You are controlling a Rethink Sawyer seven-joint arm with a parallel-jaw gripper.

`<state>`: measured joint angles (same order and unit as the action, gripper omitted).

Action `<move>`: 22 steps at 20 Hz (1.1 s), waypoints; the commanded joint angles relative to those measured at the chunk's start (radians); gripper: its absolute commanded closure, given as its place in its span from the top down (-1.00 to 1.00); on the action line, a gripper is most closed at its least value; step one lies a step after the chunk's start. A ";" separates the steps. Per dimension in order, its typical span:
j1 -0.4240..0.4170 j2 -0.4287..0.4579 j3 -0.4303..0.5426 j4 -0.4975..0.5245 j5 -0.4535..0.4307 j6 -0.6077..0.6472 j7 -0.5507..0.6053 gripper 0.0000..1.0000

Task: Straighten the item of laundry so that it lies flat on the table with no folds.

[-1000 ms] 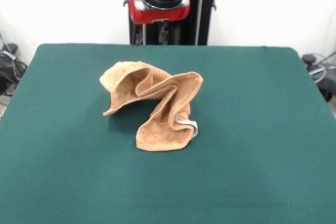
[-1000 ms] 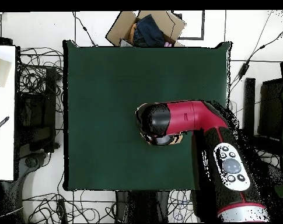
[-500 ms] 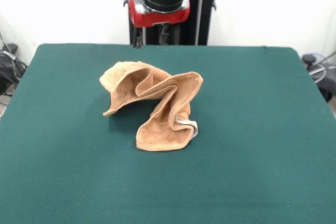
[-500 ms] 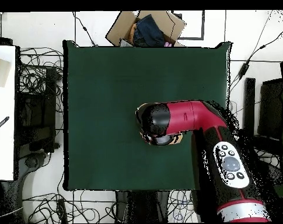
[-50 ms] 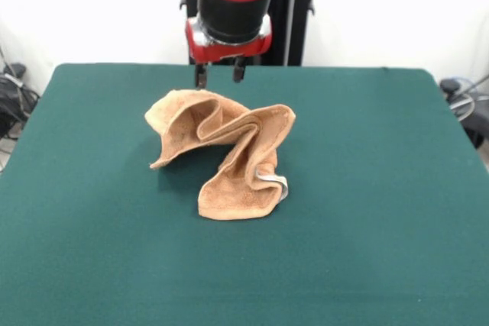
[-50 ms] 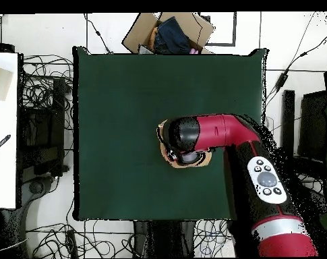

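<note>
The item of laundry (image 5: 229,150), a peach-orange towel, lies crumpled in raised folds near the middle of the green table (image 5: 367,188). One end curls toward the front, with a pale hem loop at its right. My gripper (image 5: 220,75) hangs just above the towel's far edge. It is open, its two dark fingertips (image 5: 201,78) apart with nothing between them. In the overhead view the red and black arm (image 6: 206,135) covers most of the towel (image 6: 164,129). Only slivers of towel show around the wrist, and the gripper itself is hidden under it.
A cardboard box (image 6: 169,30) with dark contents sits beyond the table's (image 6: 125,94) top edge in the overhead view. Cables lie on the floor to both sides. A white surface (image 6: 4,128) stands at the left.
The arm has come down toward the towel's far edge, so the gripper's fingertips hang lower. The towel has not moved.
</note>
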<state>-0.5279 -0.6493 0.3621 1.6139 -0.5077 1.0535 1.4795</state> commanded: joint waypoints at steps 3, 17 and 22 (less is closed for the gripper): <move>-0.041 0.152 0.070 -0.156 0.047 0.156 -0.144 1.00; -0.046 0.161 0.090 -0.160 0.052 0.148 -0.135 1.00; -0.045 0.164 0.088 -0.158 0.044 0.132 -0.133 1.00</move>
<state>-0.5761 -0.5022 0.3666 1.4629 -0.4757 1.1703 1.4795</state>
